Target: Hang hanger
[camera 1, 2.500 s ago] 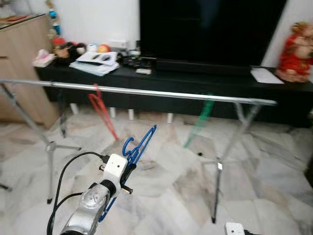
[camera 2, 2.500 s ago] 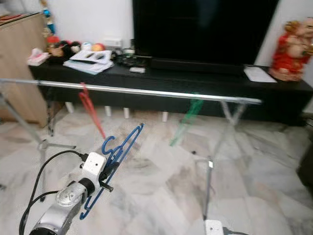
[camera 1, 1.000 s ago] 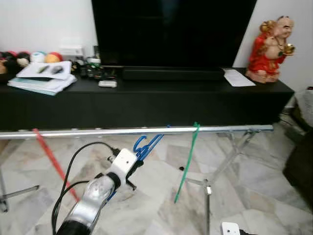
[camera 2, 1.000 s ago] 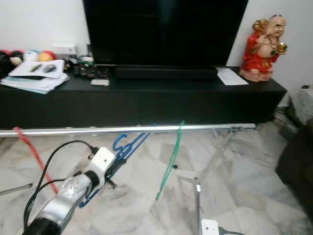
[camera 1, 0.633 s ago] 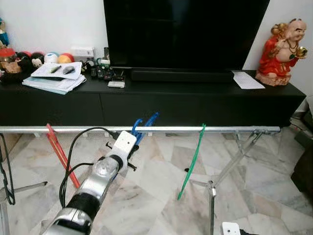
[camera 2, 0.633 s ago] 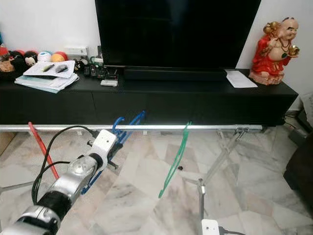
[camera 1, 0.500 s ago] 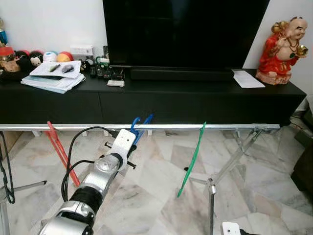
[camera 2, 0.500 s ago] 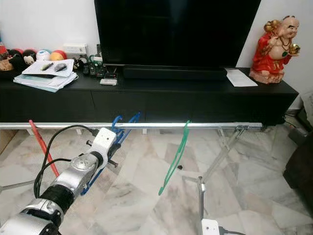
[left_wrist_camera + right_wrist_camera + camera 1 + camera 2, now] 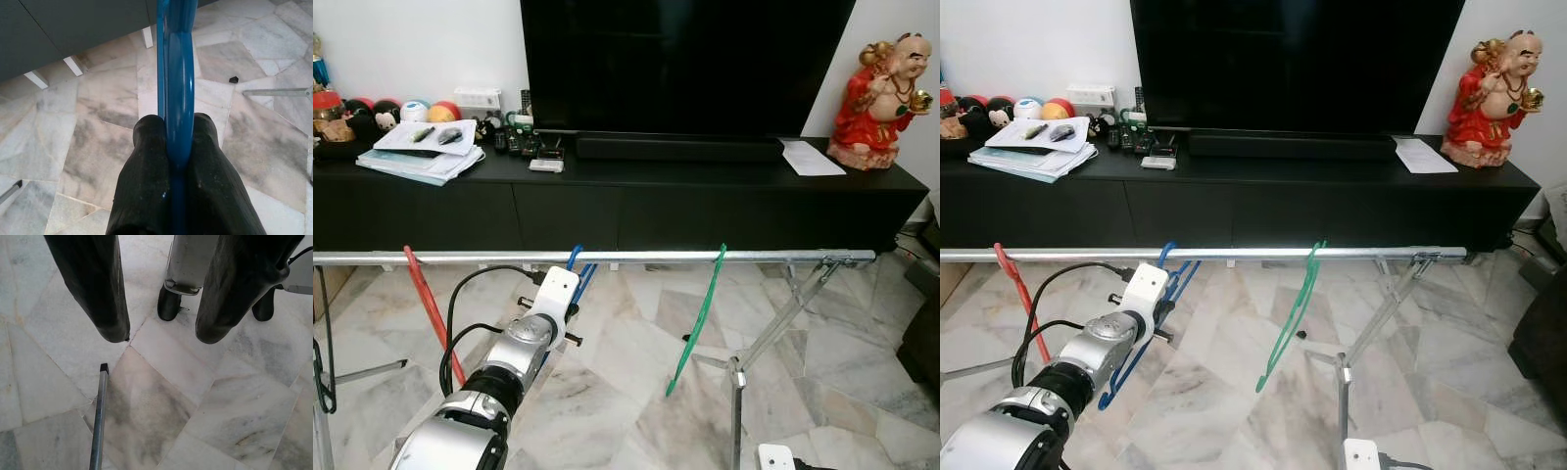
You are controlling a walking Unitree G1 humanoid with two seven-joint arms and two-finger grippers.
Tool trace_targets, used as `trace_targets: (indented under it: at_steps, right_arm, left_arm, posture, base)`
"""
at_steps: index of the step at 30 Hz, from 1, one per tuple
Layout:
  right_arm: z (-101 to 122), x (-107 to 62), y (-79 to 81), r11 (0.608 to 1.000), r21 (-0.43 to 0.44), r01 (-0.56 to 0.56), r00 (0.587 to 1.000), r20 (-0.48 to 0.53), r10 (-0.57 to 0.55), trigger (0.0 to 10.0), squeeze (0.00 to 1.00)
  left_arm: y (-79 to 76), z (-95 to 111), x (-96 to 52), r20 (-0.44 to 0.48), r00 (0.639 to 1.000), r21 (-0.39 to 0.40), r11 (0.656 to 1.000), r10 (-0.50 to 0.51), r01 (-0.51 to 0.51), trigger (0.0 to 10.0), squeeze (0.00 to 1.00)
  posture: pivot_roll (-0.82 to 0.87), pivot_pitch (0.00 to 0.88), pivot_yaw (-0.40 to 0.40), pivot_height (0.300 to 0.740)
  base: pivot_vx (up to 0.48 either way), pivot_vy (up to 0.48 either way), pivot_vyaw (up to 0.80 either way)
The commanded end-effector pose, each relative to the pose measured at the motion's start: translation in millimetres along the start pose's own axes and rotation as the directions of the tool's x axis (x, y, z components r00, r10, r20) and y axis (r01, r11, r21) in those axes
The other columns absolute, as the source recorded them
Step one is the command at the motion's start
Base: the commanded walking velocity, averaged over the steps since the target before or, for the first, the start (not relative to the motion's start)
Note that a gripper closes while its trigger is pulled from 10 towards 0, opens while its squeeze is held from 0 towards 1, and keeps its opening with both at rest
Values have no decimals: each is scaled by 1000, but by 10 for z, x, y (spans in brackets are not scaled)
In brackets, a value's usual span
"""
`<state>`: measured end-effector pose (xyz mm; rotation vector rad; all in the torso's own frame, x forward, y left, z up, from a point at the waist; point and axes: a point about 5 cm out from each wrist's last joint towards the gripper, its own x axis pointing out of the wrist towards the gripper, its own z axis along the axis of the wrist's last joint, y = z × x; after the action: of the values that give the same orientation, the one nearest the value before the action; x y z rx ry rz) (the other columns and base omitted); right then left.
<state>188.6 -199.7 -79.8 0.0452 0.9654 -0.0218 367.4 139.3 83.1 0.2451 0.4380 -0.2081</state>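
Observation:
A blue hanger (image 9: pixel 1178 277) is pinched edge-on between the black fingers (image 9: pixel 146 161) of my left gripper (image 9: pixel 177 122), which is shut on it. The hanger's hook (image 9: pixel 574 257) reaches the silver rail (image 9: pixel 636 257) of the drying rack; I cannot tell whether it sits over the rail. On the same rail hang a green hanger (image 9: pixel 700 313) to the right and a red hanger (image 9: pixel 429 304) to the left. My right gripper (image 9: pixel 161 338) hangs low over the marble floor, open and holding nothing.
Behind the rack stands a long black TV console (image 9: pixel 705 186) with a dark TV (image 9: pixel 685 69), a red figurine (image 9: pixel 881 88) and a pile of books (image 9: pixel 416 152). The rack's right legs (image 9: pixel 773 323) splay over the floor. A thin metal bar (image 9: pixel 99 421) lies under the right gripper.
The camera has swung and steadied on the rack. My left gripper has carried the blue hanger across to the rail; its hook has dropped from just above the rail to rail height.

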Motion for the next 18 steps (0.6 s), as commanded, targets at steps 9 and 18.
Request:
trace_targets:
  at_steps: [9, 18]
  right_arm:
    - [9, -1, -20, 1000, -8, 2, 1000, -6, -2, 10000, 0]
    - [-2, -1, -16, 1000, -8, 3, 1000, -9, -3, 10000, 0]
  left_arm:
    - [-4, -14, -27, 53, 998, -7, 1000, -18, 18, 10000, 800]
    - [-44, -9, -119, 170, 985, -29, 999, -39, 44, 10000, 965]
  posture:
    - [97, 16, -83, 740]
    - [103, 21, -81, 740]
  base:
    - [0, 0, 0]
    - [0, 0, 0]
